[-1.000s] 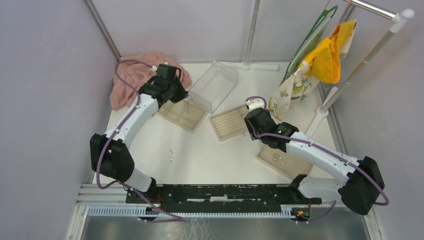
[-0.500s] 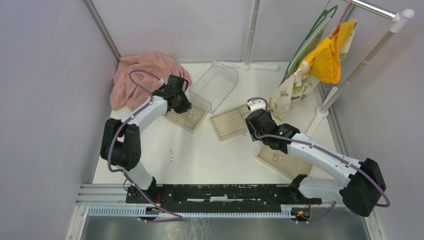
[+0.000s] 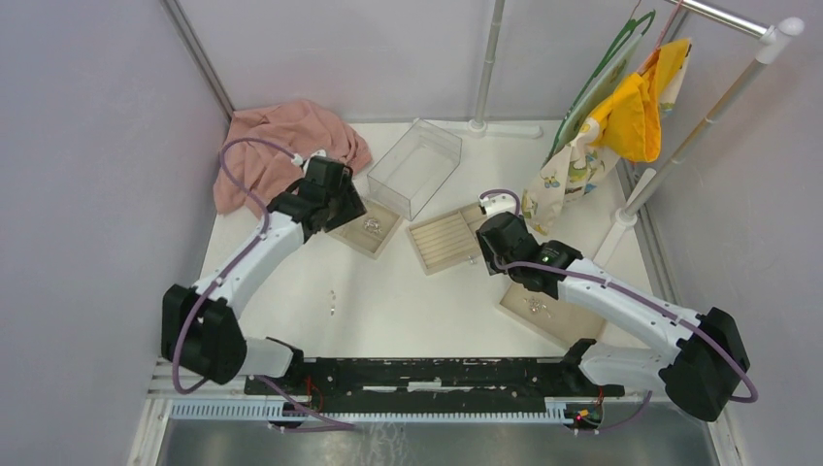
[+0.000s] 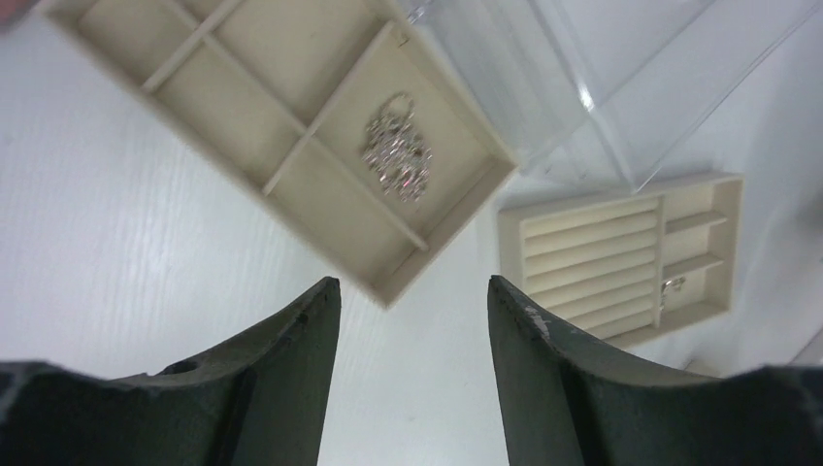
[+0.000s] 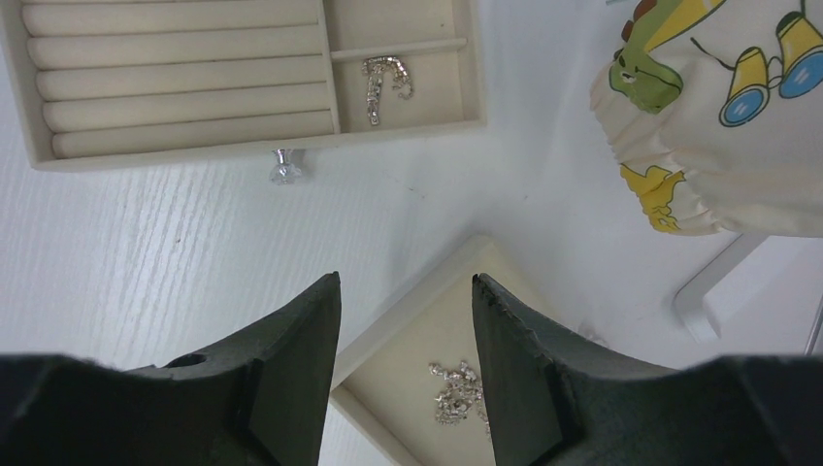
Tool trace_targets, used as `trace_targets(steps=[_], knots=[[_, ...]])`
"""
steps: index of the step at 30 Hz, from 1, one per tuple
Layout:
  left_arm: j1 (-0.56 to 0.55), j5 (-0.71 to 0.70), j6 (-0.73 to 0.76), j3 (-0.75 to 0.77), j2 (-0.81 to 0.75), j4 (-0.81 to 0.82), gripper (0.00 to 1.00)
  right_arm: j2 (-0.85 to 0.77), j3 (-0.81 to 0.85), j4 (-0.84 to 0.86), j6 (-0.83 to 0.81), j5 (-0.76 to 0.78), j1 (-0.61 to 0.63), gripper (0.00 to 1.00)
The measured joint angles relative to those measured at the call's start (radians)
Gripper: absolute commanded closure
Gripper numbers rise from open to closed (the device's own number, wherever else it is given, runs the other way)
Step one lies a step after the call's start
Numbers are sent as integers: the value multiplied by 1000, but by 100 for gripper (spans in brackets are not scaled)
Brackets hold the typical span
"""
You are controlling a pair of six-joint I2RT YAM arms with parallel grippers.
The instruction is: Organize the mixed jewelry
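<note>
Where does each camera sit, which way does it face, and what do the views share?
Top: high behind the bases, looking down on the table; both the left arm and the right arm show.
Left wrist: on the left arm, looking down at a divided tray holding a jewelry cluster; the left fingers, open, frame the bottom.
Right wrist: on the right arm, looking down at a flat tray with jewelry bits; the right fingers, open, at the bottom.
Shared: the ridged tray appears in both wrist views.
</note>
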Motion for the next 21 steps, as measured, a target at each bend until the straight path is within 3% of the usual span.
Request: trace_targets(steps=[5, 12, 16, 21], knots=[[-33, -79, -5, -175, -162, -80, 40, 8, -3, 8, 0, -19, 0, 42], [-84, -153, -121, -310, -169, -247, 50, 37, -3, 24, -8, -40, 0, 42], [-84, -199, -186, -344, -170, -281, 62, 44, -3, 27, -13, -47, 0, 42], [-84, -236, -213, -381, -153, -275, 67, 47, -3, 28, -19, -48, 0, 42]])
